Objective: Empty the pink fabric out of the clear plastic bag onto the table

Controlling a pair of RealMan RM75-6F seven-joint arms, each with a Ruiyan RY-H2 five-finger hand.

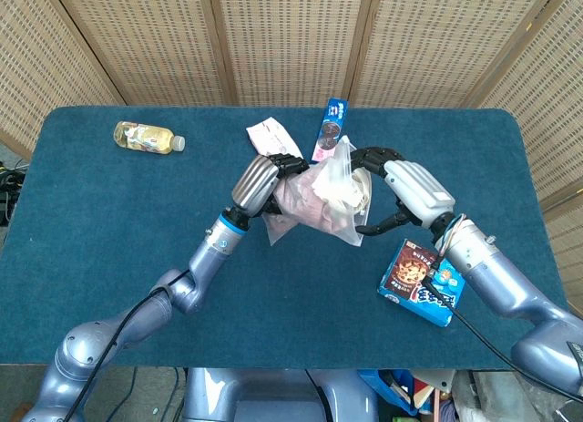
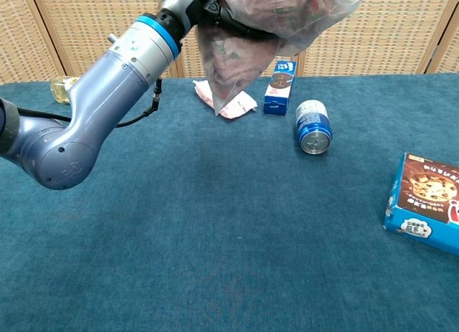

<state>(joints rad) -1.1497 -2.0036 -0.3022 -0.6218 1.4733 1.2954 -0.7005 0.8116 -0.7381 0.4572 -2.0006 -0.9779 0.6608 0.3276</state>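
Observation:
The clear plastic bag point(image 1: 323, 196) hangs in the air over the middle of the table, with the pink fabric point(image 1: 301, 201) bunched inside it. My left hand point(image 1: 260, 183) grips the bag's left side. In the chest view the bag point(image 2: 269, 31) sags below that left hand point(image 2: 188, 1) at the top edge, a loose corner pointing down. My right hand point(image 1: 412, 190) stands just right of the bag, fingers spread and curved toward it, holding nothing. Its upper fingertips point(image 1: 363, 155) come close to the bag's top edge; whether they touch cannot be told. The chest view does not show the right hand.
A chocolate snack box point(image 1: 422, 281) lies under my right forearm. A blue can point(image 2: 313, 127), an upright blue box point(image 2: 282, 84) and a pink-white packet point(image 2: 231, 104) sit behind the bag. A yellow drink bottle point(image 1: 146, 137) lies at the far left.

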